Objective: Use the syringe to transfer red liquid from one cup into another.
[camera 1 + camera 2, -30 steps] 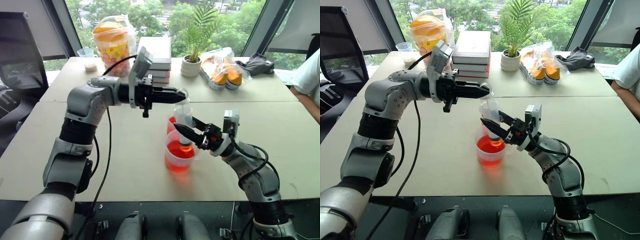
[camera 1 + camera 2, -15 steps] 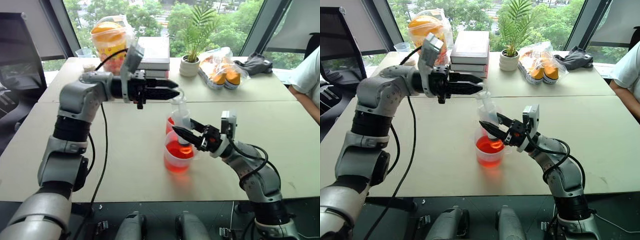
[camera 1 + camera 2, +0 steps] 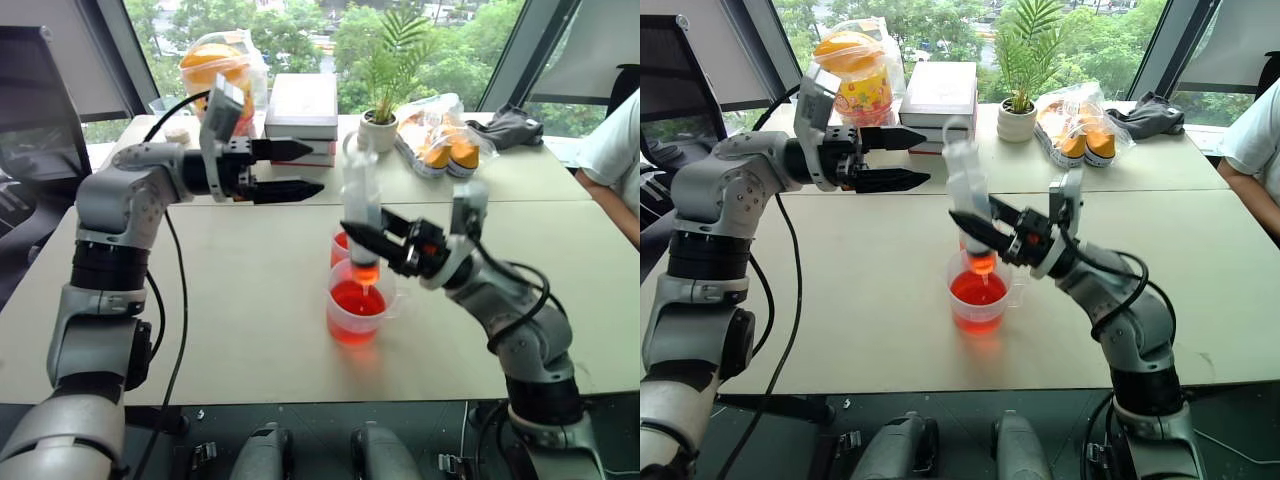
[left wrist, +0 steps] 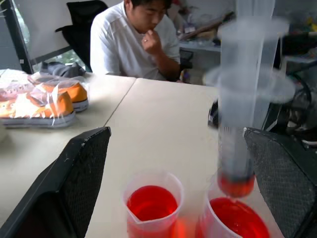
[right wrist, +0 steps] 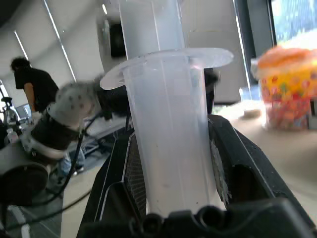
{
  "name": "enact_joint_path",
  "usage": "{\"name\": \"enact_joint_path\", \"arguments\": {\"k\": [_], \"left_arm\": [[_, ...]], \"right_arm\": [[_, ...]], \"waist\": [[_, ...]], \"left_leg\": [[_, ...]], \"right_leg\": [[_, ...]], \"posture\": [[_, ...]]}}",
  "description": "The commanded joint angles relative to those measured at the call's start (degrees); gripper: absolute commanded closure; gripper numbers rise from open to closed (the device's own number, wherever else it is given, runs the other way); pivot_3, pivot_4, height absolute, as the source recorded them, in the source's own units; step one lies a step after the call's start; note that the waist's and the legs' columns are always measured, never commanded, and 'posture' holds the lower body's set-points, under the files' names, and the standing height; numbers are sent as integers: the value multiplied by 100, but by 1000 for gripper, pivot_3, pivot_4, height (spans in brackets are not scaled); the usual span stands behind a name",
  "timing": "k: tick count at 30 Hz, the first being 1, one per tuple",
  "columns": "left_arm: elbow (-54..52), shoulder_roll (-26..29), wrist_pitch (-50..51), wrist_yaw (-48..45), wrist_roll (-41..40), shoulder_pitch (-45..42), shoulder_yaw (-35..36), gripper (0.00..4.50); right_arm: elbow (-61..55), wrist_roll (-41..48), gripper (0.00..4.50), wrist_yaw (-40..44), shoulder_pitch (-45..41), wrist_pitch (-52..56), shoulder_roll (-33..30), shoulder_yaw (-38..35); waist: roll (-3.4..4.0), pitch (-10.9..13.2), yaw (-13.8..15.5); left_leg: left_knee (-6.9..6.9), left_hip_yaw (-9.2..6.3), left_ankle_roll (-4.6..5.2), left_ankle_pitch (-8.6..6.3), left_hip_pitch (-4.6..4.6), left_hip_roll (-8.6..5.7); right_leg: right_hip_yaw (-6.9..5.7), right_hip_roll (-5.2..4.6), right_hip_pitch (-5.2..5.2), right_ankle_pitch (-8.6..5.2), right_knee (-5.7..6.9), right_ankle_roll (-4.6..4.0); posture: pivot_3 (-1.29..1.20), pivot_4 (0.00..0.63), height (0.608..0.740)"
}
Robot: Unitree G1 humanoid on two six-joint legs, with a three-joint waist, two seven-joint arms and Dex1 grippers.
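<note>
Two clear cups of red liquid stand mid-table, the near cup in front of the far cup. My right gripper is shut on the barrel of the syringe, which stands upright. Its lower end holds red liquid and hangs just above the near cup. My left gripper is open, level, to the left of the syringe and apart from it. In the left wrist view the syringe sits between the wide-apart fingers, above the cups. The barrel shows in the right wrist view.
At the table's far edge stand an orange snack jar, a stack of books, a potted plant and bagged orange shoes. A person in a white shirt sits at the right. A black chair is at the left.
My left gripper let go of the syringe's top, opened and drew back to the left. My right gripper lifted the syringe, so its tip now hangs above the near cup.
</note>
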Motion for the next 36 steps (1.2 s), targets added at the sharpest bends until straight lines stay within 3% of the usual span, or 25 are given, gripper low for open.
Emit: {"name": "enact_joint_path", "arguments": {"k": [1,6,14,32,36], "left_arm": [[-355,64,71,210,-82,83,251,92],[-554,-38,108,402,-88,157,241,92],[-162,-316,-181,579,187,-323,103,92],[2121,-1437,-1390,506,794,-1969,79,92],[2216,-1505,-1454,416,858,-1964,41,1803]], "right_arm": [[707,210,3114,-141,-847,-172,140,-409],[2023,-436,3114,319,-1339,-942,438,-217],[3241,-1407,3114,768,-1062,-2333,1002,85],[3151,-1830,3114,803,-678,-2698,1112,211],[3126,-1825,3114,799,-695,-2680,1091,216]], "waist": [[0,0,5],[-3,-2,18],[-1,0,-7],[-1,0,-31],[-1,0,-31]], "left_leg": [[0,0,0,0,0,0],[-2,1,0,0,-3,-3],[-7,6,-1,0,-8,-3],[-8,10,-3,1,-6,-3],[-9,9,-3,1,-7,0]], "right_leg": [[0,-2,0,0,0,0],[-4,-8,5,0,-11,0],[-1,-4,-5,0,-10,0],[0,0,-7,1,-10,1],[2,5,-10,1,-7,1]], "posture": [[0,150,740],[0,150,740],[0,150,740],[0,150,740],[0,150,740]]}}
